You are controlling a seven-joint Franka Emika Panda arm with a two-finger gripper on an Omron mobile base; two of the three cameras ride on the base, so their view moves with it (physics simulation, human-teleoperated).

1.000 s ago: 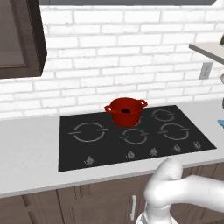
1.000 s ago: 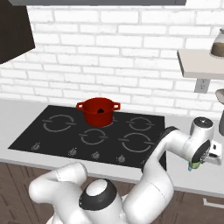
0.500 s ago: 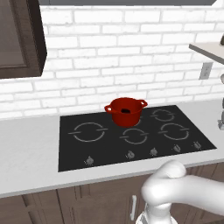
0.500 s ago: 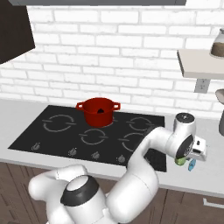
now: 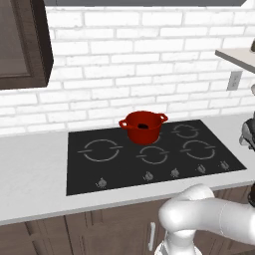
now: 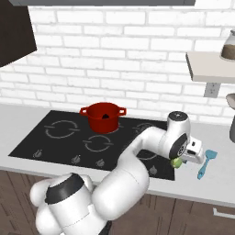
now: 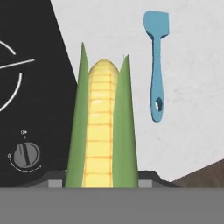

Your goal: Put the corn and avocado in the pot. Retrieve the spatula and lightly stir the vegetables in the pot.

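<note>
Right in front of the gripper (image 6: 176, 161), sticking straight out along it, is the corn (image 7: 103, 127); in the hand view it rises from between the finger tips, yellow kernels down the middle with a green husk leaf on each side, so the gripper looks clamped onto its base end; how wide the jaws sit I can't really tell, since the corn covers them. In the right base view a bit of green and yellow pokes out under the hand, which hangs above the front right corner of the cooktop (image 6: 55, 142), near the counter (image 6: 215, 183) edge.

Just off to one side of the corn tip, on the pale counter, lies a blue spatula (image 7: 156, 61), blade end away from the hand; apart from the corn, not touching; in the right base view it's just beyond the hand, toward the wall outlet side. On the other side of the gripper is the black cooktop with a burner ring and a knob (image 7: 26, 154).

Well away from the gripper, back across the cooktop, sits the red pot (image 6: 103, 116) on a rear burner; something dark shows inside it (image 5: 143, 126), too small for me to call.
</note>
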